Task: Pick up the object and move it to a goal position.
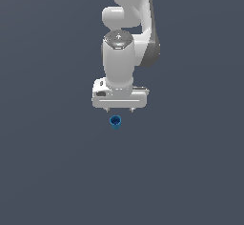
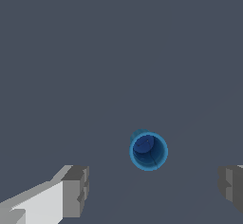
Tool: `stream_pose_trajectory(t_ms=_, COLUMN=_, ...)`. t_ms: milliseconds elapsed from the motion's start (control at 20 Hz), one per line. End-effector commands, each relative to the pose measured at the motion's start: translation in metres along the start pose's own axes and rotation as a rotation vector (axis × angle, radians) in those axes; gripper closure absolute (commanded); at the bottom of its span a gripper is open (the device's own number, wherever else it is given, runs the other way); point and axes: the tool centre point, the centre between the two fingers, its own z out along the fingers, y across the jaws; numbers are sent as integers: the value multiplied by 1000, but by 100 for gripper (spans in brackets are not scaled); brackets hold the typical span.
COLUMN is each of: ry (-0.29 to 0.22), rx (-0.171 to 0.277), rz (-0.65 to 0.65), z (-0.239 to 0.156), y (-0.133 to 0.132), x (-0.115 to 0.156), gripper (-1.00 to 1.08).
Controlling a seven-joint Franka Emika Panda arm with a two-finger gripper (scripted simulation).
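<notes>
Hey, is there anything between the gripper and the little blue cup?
Nothing: in both views only bare grey floor separates the open gripper from the blue cup.

Both renders are evenly and rather dimly lit, the slate-grey ground flat and without cast shadows or glare. Soft light from above brightens the top of the white arm (image 1: 119, 52), whose far side shades to grey. Edges are slightly soft and pixelated around the blue cup (image 2: 148, 151); no edge distortion shows.
</notes>
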Motion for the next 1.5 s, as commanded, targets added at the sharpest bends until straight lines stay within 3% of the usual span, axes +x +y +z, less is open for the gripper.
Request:
stream_pose_trajectory(t_ms=0, ry=0, rx=0, rz=0, z=0, y=0, x=0, gripper=-92)
stream_pose_trajectory(t_ms=700, ry=0, rx=-9, rz=-33, z=-4, y=-11, x=1, gripper=-92)
stream_pose_trajectory(t_ms=1450, ry=-31, rx=3, rz=209, z=86, y=19, x=-25, gripper=-92)
